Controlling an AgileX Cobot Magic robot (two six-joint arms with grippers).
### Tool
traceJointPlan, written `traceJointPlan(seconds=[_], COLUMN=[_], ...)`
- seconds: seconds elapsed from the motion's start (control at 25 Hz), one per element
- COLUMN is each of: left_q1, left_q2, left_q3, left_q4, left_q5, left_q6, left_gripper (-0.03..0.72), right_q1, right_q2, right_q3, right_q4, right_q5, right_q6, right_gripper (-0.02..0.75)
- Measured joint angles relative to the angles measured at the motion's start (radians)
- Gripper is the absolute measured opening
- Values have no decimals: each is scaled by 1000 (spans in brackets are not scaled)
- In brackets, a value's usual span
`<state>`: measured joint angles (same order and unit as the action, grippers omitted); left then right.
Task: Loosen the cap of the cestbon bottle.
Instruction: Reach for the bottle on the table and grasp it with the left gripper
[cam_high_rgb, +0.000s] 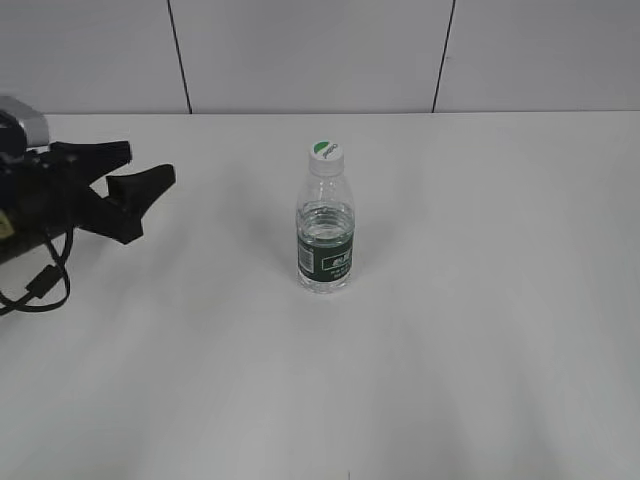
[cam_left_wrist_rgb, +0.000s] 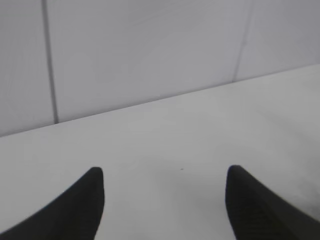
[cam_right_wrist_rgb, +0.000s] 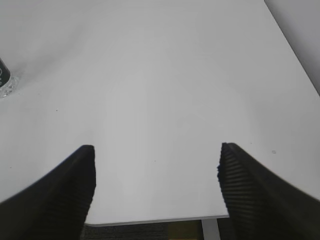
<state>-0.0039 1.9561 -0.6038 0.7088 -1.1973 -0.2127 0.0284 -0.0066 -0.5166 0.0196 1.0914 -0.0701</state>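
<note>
The cestbon bottle (cam_high_rgb: 326, 240) stands upright in the middle of the white table, clear with a dark green label band. Its white cap (cam_high_rgb: 325, 155) with a green patch sits on the neck. My left gripper (cam_high_rgb: 140, 170) is open and empty at the far left, well apart from the bottle; in the left wrist view (cam_left_wrist_rgb: 165, 172) its fingers frame bare table and the bottle is out of view. My right gripper (cam_right_wrist_rgb: 156, 150) is open and empty; it is out of the exterior view. The bottle's base (cam_right_wrist_rgb: 5, 82) shows at the left edge of the right wrist view.
The white table (cam_high_rgb: 480, 330) runs back to a panelled wall (cam_high_rgb: 300, 50). The right wrist view shows a table edge (cam_right_wrist_rgb: 150, 220) just below the fingers, with dark floor beyond. A black cable (cam_high_rgb: 40, 285) hangs from the left arm.
</note>
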Motion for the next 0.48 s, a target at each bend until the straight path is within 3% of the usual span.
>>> traceJointPlan(seconds=[0.32,0.48], left_q1=[0,-16], left_q2=[101,126], left_q3=[-242,-293], left_q4=[555,638], left_q5=[-9,-9], left_q6=[-106,-181], left_gripper=[497,539], right_q1=[0,0], right_q2=[0,0], right_q3=[0,0], right_q4=[0,0], right_q5=[0,0], right_q6=[0,0], right_gripper=[581,581])
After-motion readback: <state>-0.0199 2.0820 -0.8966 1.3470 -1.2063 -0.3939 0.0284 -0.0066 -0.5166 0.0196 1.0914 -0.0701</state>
